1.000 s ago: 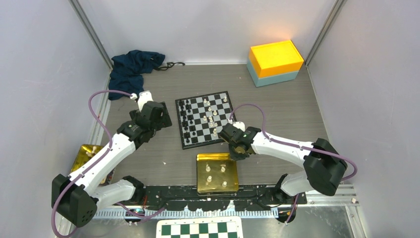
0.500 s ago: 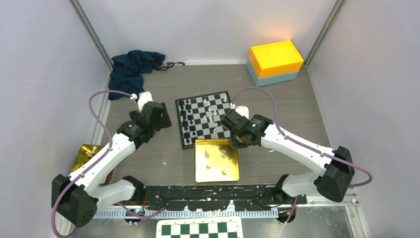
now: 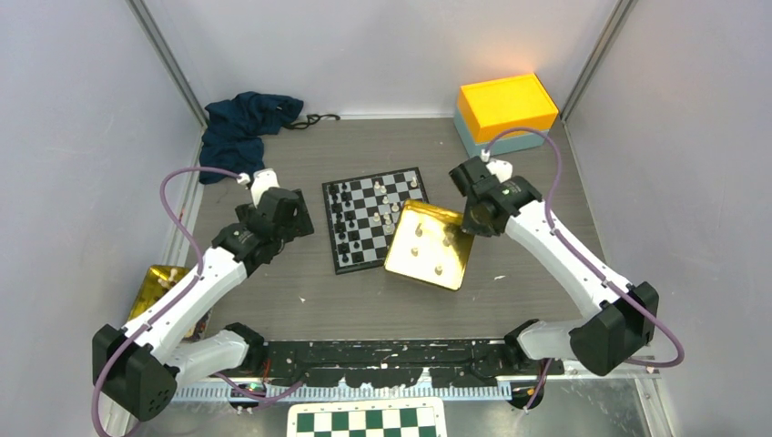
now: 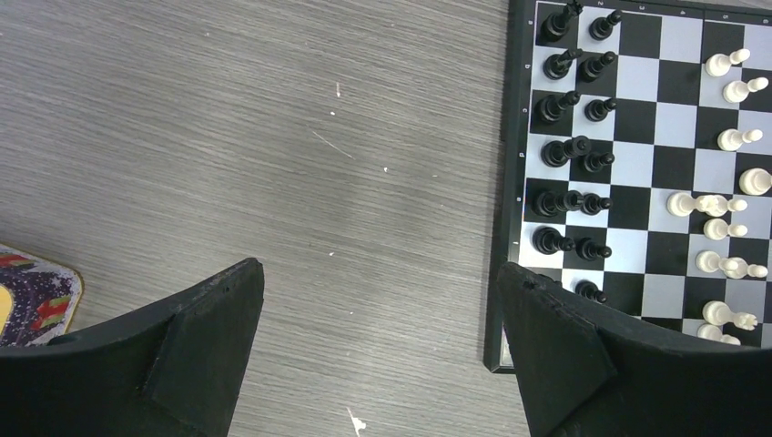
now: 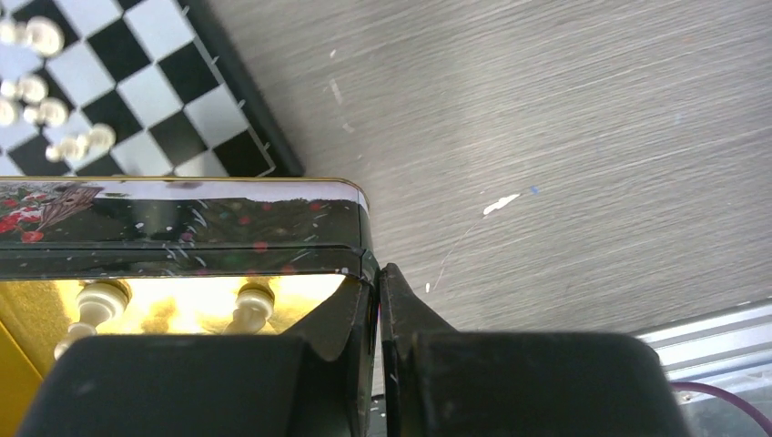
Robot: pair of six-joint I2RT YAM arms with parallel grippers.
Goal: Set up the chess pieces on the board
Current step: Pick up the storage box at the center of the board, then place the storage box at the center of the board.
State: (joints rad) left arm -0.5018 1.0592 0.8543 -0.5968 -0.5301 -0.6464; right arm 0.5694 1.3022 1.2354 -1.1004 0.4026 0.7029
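The board [image 3: 360,251] lies mid-table, with black chess pieces [image 3: 342,218] along its left columns and white ones [image 3: 384,202] scattered to the right. My right gripper [image 3: 470,226] is shut on the wall of a gold tin [image 3: 407,262], holding it tilted over the board's right edge. Several white pieces [image 3: 418,231] lie inside the tin. In the right wrist view the gripper [image 5: 377,291] pinches the tin's dark wall [image 5: 182,223], with white pieces [image 5: 250,305] behind it. My left gripper [image 4: 380,267] hangs open over bare table left of the board [image 4: 674,164].
A yellow box on a teal one [image 3: 505,111] stands at the back right, a dark blue cloth [image 3: 246,123] at the back left. A second gold tin [image 3: 157,284] lies under the left arm. A green-and-white checkered panel [image 3: 369,421] sits beyond the near edge.
The right arm carried the gold tin from the near middle of the table up and to the right, over the board's right edge, now tilted. The left arm barely moved.
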